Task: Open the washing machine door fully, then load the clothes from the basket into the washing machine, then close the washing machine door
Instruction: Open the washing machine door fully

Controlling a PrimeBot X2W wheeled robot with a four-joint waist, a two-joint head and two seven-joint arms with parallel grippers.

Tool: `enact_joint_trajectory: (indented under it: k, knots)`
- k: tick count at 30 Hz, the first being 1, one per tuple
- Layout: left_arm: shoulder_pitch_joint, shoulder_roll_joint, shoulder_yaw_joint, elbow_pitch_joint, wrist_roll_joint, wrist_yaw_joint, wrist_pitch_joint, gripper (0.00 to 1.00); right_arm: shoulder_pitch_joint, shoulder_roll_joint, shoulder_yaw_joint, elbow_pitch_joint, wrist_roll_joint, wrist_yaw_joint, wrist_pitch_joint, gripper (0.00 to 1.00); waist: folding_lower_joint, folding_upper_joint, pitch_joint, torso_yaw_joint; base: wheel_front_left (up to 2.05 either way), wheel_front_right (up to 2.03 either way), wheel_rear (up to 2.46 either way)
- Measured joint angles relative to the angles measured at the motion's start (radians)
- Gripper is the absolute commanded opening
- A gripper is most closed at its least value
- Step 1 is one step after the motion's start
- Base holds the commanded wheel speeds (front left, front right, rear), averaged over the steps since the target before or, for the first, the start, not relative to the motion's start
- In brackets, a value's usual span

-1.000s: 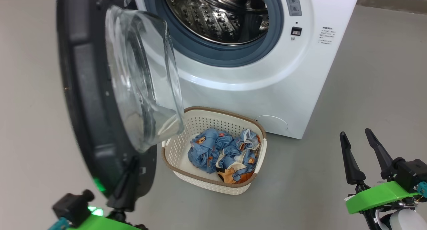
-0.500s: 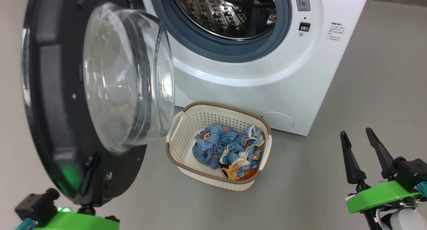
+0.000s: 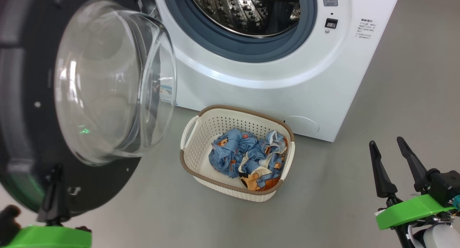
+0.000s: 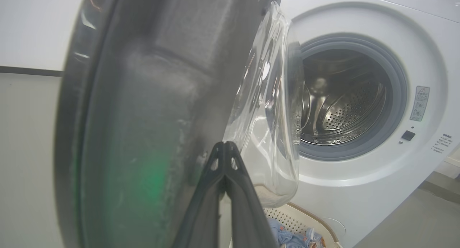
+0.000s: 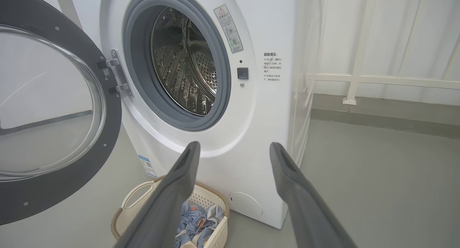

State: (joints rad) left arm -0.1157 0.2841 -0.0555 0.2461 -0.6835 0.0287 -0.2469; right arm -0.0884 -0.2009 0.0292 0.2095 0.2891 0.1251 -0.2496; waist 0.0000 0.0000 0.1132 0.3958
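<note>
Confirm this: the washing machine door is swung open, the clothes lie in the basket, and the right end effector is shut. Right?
Not quite. The right end effector is open: the right wrist view shows its two fingers well apart. The rest holds: the washing machine door is swung open and the clothes lie in the basket.

- Grey floor (image 3: 395, 79) — smooth and matte, spread across the head view.
- Pale wall (image 5: 402, 28) in the right wrist view, marked with upright folds or panels.
- White rail (image 5: 395, 82) running level along that wall, joined to an upright post (image 5: 354, 88).
- Grey skirting band (image 5: 377, 113) between wall and floor.
- Dark horizontal line (image 4: 28, 71) — crossing a white wall in the left wrist view.
</note>
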Motion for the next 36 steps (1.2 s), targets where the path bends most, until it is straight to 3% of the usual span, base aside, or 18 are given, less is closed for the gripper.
enact_joint_trajectory:
  k: [12, 22, 36]
  knots:
    - [-0.096, 0.005, 0.138, 0.104, 0.087, -0.021, -0.001, 0.00, -0.014, -0.023, -0.006, -0.006, -0.009, 0.000, 0.000, 1.00, 0.0001, 0.0000, 0.052, 0.016, 0.00, 0.00, 0.00]
    - [-0.191, 0.004, 0.273, 0.226, 0.170, -0.080, -0.003, 0.00, -0.049, -0.044, -0.005, -0.009, -0.016, 0.000, 0.000, 1.00, 0.0001, 0.0000, 0.107, 0.021, 0.00, 0.00, 0.00]
    - [-0.346, 0.019, 0.449, 0.408, 0.263, -0.127, -0.008, 0.00, -0.113, -0.070, 0.002, -0.008, -0.044, 0.000, 0.000, 1.00, 0.0000, 0.0000, 0.194, 0.023, 0.00, 0.00, 0.00]
